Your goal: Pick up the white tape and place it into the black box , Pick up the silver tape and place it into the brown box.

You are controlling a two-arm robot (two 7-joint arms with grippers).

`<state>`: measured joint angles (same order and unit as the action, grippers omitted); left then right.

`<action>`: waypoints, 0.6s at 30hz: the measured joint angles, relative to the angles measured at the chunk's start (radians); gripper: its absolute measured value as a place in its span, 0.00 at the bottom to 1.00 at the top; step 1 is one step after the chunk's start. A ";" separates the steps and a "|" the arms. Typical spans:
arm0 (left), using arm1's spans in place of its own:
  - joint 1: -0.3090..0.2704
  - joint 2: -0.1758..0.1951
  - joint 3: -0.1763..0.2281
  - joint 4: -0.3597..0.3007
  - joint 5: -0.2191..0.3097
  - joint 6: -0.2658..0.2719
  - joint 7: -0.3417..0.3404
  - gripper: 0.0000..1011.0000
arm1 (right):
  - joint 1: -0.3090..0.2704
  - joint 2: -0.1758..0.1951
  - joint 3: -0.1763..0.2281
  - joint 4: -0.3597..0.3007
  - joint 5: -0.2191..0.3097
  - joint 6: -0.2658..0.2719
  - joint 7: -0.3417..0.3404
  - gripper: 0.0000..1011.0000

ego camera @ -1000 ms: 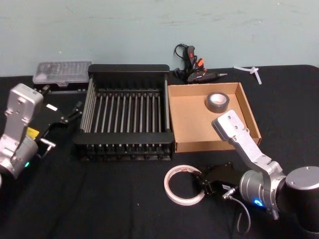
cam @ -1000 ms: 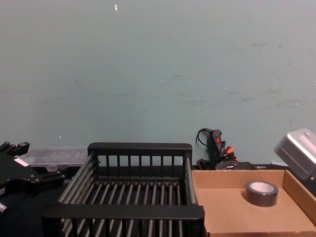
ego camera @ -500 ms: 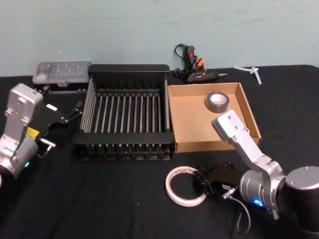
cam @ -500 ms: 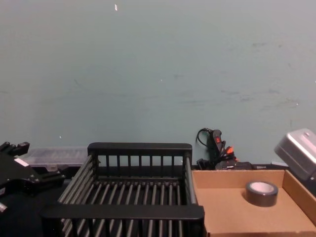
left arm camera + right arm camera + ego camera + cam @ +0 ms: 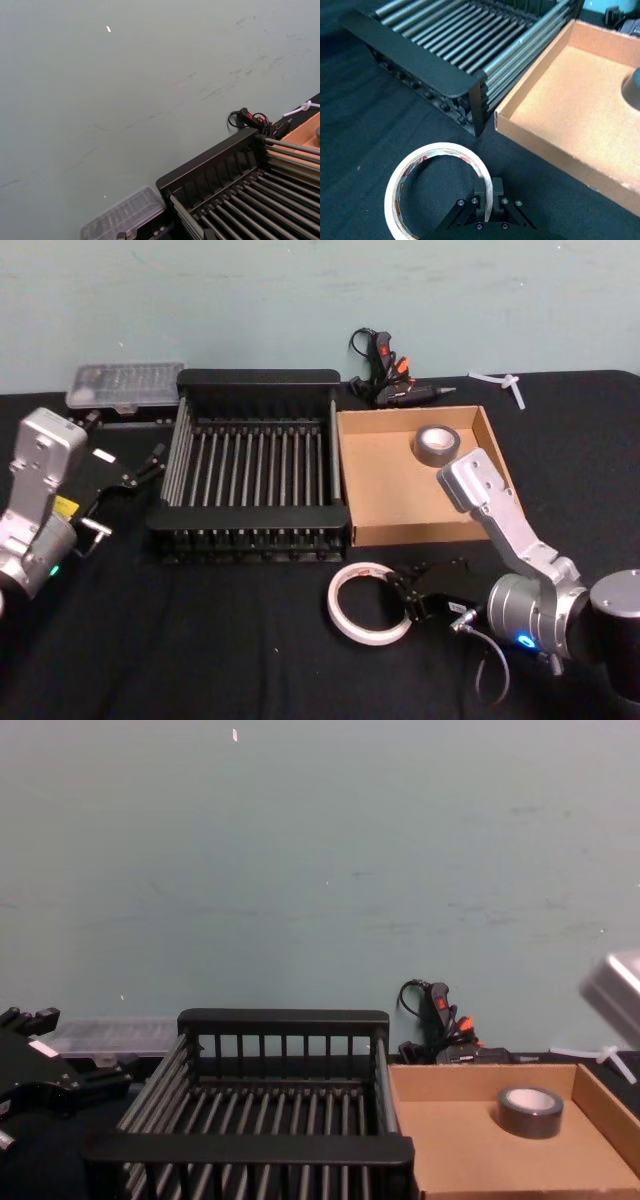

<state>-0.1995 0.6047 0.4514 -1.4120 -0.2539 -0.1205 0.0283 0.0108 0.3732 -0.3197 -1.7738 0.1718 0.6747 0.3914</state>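
where the head view blurs it, the right hand point(image 5: 488, 192) visibly clamps the white tape point(image 5: 438, 187) wall.

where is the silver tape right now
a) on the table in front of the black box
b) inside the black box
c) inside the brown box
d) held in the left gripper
c: the silver tape lies flat on the floor of the brown box, near its far right corner, while the black box holds nothing. The right gripper is shut on the white tape just above the table, and the left gripper sits to the left of the black box.
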 joint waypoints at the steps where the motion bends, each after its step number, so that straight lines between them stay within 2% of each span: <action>1: 0.000 0.000 0.000 0.000 0.000 0.000 0.000 0.99 | -0.001 0.002 0.002 -0.004 0.004 -0.003 0.001 0.09; 18: 0.000 0.000 0.000 0.000 0.000 0.000 0.000 0.99 | -0.023 0.053 0.056 -0.103 0.066 -0.107 -0.009 0.09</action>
<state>-0.1995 0.6046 0.4513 -1.4120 -0.2539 -0.1205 0.0283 -0.0124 0.4264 -0.2638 -1.8766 0.2383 0.5676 0.3824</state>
